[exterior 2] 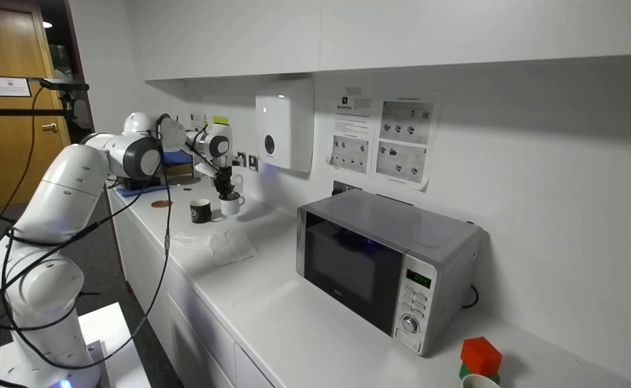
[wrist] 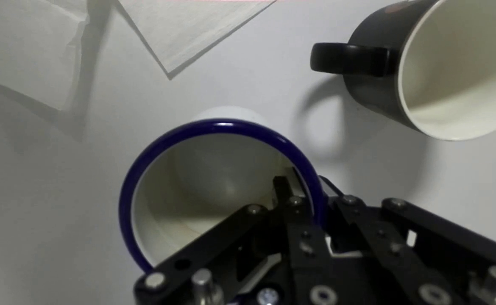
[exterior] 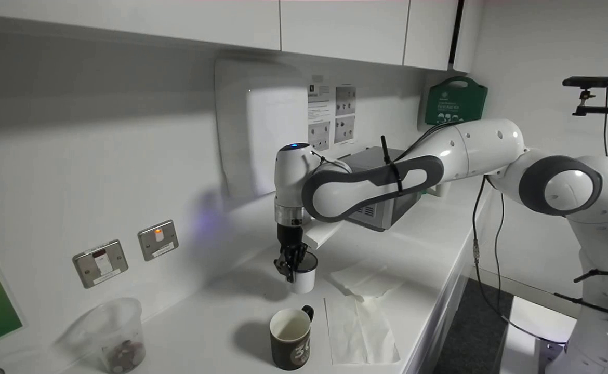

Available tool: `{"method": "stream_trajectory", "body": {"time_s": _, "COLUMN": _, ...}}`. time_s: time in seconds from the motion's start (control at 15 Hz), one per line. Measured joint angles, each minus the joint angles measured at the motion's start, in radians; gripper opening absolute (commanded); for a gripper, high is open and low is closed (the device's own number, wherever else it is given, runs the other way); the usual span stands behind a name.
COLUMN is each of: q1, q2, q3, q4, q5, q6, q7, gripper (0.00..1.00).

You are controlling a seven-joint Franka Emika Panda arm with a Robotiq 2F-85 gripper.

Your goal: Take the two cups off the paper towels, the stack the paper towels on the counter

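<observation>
The pale cup (exterior: 302, 281) has a white body and a dark blue rim and is about upright. My gripper (wrist: 303, 192) is shut on its rim, one finger inside and one outside. Its base is clear of the counter. The dark mug (exterior: 291, 340), pale inside with a black handle, stands on the white counter (exterior: 215, 337) beside it. Both cups also show in an exterior view, the pale cup (exterior 2: 230, 205) under the gripper (exterior 2: 226, 189) and the mug (exterior 2: 200, 211). Two paper towels (exterior: 364, 332) (exterior: 369, 279) lie partly overlapping beside the cups, with no cup on them.
A clear container (exterior: 122, 343) stands near the wall. A grey microwave (exterior 2: 358, 258) stands farther along the counter. A red block (exterior 2: 480, 355) is beyond it. A white dispenser (exterior 2: 285, 124) hangs on the wall close to the arm. Cabinets (exterior: 343, 28) hang above.
</observation>
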Motion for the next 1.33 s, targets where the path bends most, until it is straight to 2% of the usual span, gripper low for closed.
{"method": "stream_trajectory", "body": {"time_s": 0.67, "q1": 0.020, "q2": 0.147, "q3": -0.003, "q4": 0.182, "q5": 0.032, "q6": -0.066, "q7": 0.009, "gripper": 0.02}}
{"method": "stream_trajectory", "body": {"time_s": 1.2, "q1": 0.024, "q2": 0.216, "q3": -0.020, "q4": 0.237, "q5": 0.030, "q6": -0.066, "q7": 0.066, "gripper": 0.02}}
{"method": "stream_trajectory", "body": {"time_s": 1.27, "q1": 0.024, "q2": 0.219, "q3": -0.020, "q4": 0.238, "q5": 0.030, "q6": -0.066, "q7": 0.071, "gripper": 0.32}}
{"method": "stream_trajectory", "body": {"time_s": 1.33, "q1": 0.024, "q2": 0.222, "q3": -0.020, "q4": 0.240, "q5": 0.030, "q6": -0.066, "q7": 0.076, "gripper": 0.32}}
